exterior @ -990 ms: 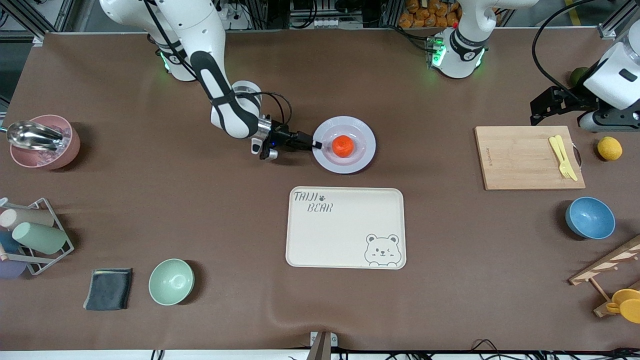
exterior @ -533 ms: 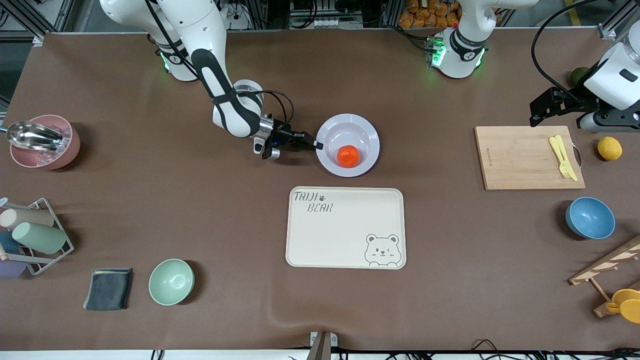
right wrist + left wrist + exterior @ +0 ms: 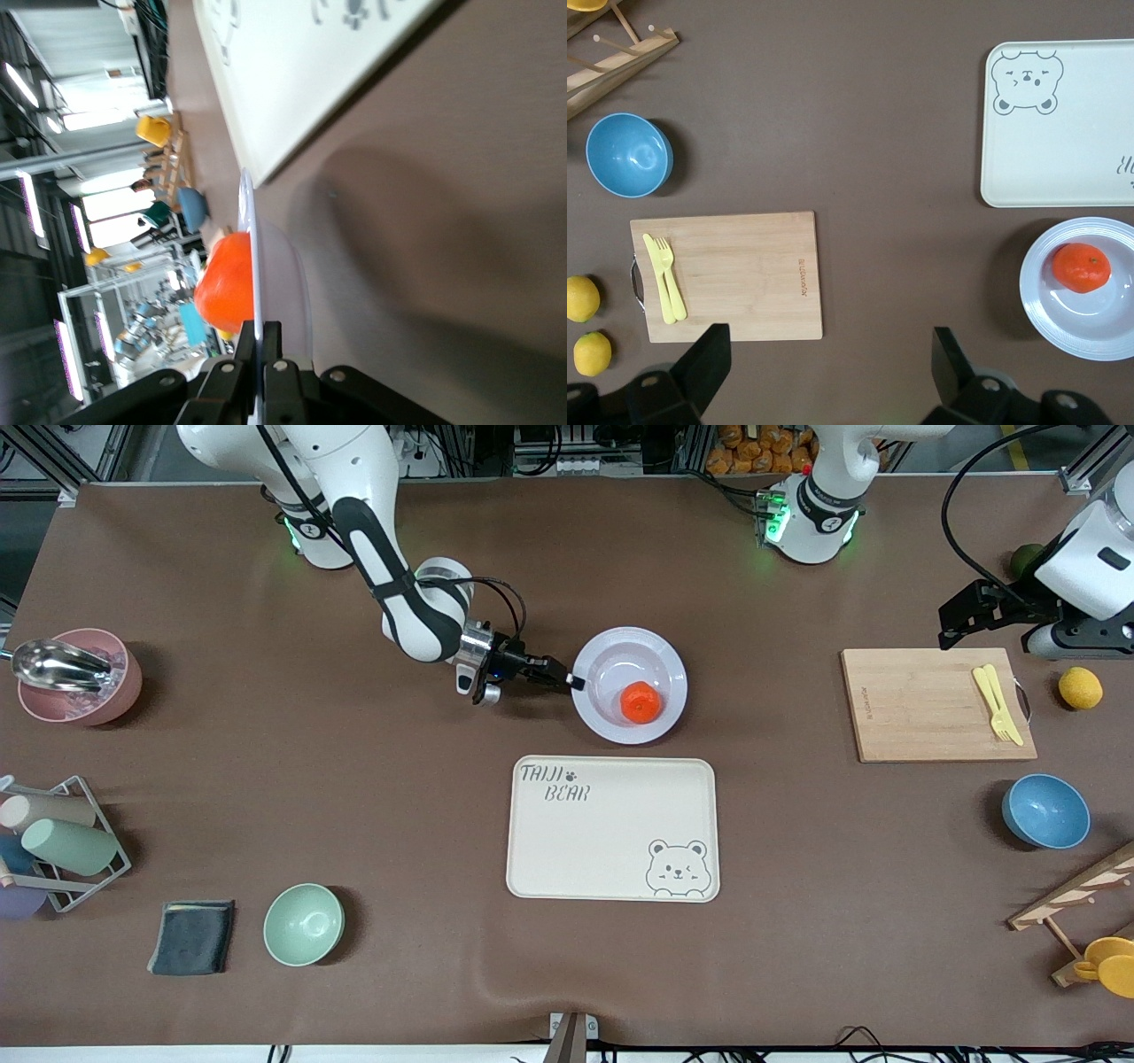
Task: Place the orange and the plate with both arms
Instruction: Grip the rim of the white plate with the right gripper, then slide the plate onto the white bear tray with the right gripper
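Plate (image 3: 629, 685) sits tilted, its rim nipped at the right-arm end by the right gripper (image 3: 574, 683), fingers closed on it, that arm stretched low across the tabletop (image 3: 354, 797); the orange (image 3: 640, 701) lies in the plate toward the bear tray (image 3: 611, 829), which is nearer the camera. Left gripper (image 3: 833, 376) waits open over the cutting board (image 3: 935, 704)

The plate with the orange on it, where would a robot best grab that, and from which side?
By its wide rim, from the edge toward the right arm's end of the table. The plate is shallow and thin-walled, so two fingers can pinch the rim. The right end effector is already shut on that edge. The orange sits in the well, away from the pinch. The left end effector waits, open, near the cutting board.
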You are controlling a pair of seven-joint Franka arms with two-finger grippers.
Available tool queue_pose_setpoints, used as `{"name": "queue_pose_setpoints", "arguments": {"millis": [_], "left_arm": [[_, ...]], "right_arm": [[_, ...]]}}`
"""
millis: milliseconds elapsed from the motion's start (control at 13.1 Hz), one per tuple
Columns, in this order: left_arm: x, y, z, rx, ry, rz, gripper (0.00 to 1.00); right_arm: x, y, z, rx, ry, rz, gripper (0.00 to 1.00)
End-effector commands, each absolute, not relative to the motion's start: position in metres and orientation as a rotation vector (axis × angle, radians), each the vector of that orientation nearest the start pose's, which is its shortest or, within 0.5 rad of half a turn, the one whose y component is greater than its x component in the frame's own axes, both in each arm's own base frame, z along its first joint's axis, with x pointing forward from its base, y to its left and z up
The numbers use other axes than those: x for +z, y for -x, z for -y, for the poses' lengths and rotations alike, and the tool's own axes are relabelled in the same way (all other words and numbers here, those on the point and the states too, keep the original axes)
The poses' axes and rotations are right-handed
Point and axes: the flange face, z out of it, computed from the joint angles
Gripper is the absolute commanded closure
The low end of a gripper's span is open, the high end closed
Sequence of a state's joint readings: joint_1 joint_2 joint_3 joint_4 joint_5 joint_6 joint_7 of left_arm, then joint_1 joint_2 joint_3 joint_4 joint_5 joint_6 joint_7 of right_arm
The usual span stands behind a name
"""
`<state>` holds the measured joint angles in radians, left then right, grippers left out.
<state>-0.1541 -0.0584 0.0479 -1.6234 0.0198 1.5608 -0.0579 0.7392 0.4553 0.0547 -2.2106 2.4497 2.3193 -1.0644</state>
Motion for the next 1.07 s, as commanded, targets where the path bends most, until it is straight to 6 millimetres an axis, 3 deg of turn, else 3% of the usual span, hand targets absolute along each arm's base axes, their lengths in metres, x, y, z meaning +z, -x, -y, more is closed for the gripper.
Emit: {"name": "queue_pose_setpoints", "arguments": {"millis": [0, 381, 762, 990], "left_arm": [[0.635, -0.528, 0.054, -0.007, 3.140, -0.070, 0.00], [0.634, -0.519, 0.060, 0.067, 3.136, -0.084, 0.00], [0.637, -0.512, 0.073, 0.060, 3.126, -0.095, 0.00], [0.642, -0.508, 0.066, 0.049, 3.131, -0.098, 0.00]], "right_arm": [[0.187, -0.379, -0.404, -0.076, 1.791, -0.493, 1.00], [0.209, -0.447, -0.396, -0.138, 1.702, -0.594, 1.00], [0.179, -0.509, -0.397, -0.220, 1.741, -0.673, 1.00], [0.149, -0.527, -0.403, -0.231, 1.751, -0.668, 1.00]]}}
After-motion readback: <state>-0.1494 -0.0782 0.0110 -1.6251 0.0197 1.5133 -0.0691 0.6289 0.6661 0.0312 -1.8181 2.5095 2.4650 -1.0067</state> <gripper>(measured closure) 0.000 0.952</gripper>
